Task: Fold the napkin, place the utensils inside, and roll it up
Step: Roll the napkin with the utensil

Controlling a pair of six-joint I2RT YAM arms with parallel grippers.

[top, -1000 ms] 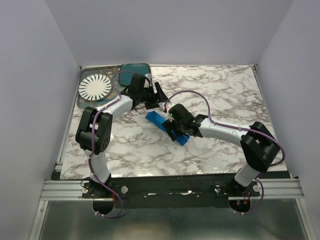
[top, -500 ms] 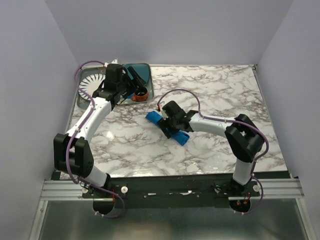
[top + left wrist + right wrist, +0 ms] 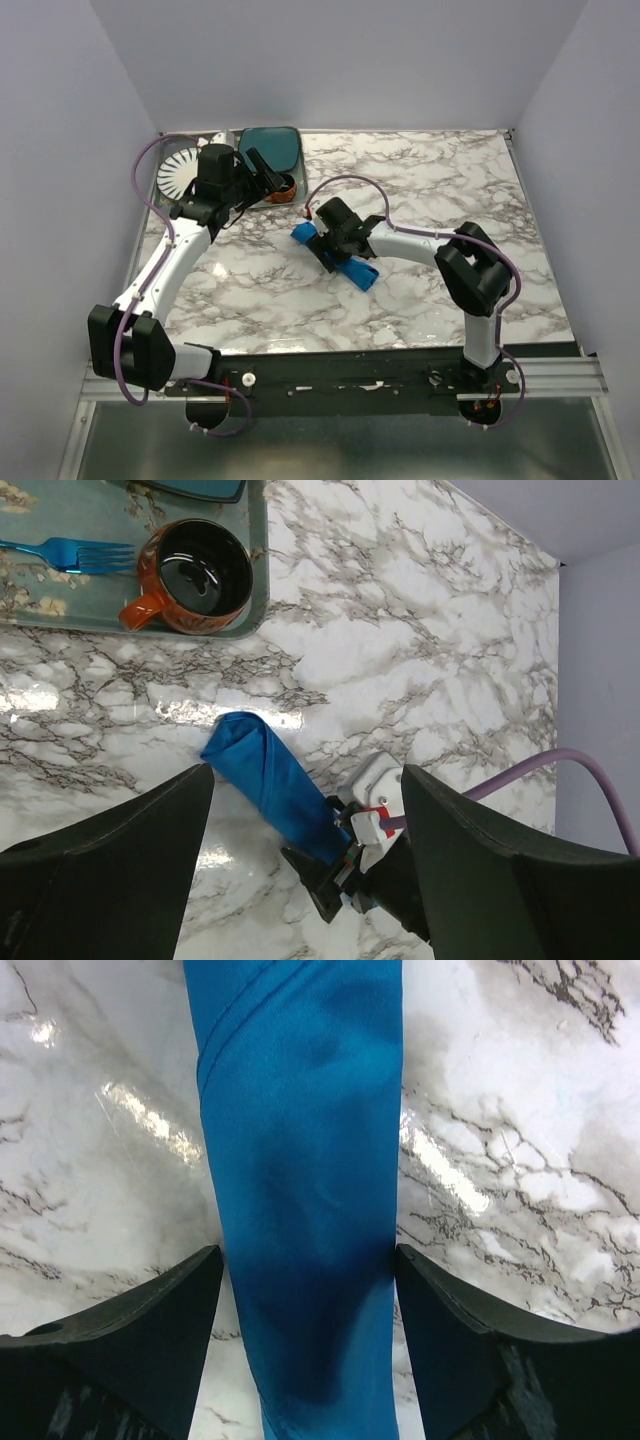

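Right gripper point(image 3: 308, 1255) spread wide, straddling rolled napkin point(image 3: 300, 1110) on table point(image 3: 450, 630); left gripper point(image 3: 305, 770) spread, empty; fork point(image 3: 70, 552) on tray point(image 3: 60, 610).

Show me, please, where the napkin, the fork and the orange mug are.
napkin point(image 3: 272, 780), left wrist view, middle of the rolled blue cloth.
fork point(image 3: 45, 549), left wrist view, on its handle.
orange mug point(image 3: 136, 612), left wrist view, on its handle.

Left arm stretched forward, left gripper point(image 3: 262, 172) raised, jaws wide apart. Right arm bent inward, right gripper point(image 3: 338, 252) low, angled down, jaws spread.
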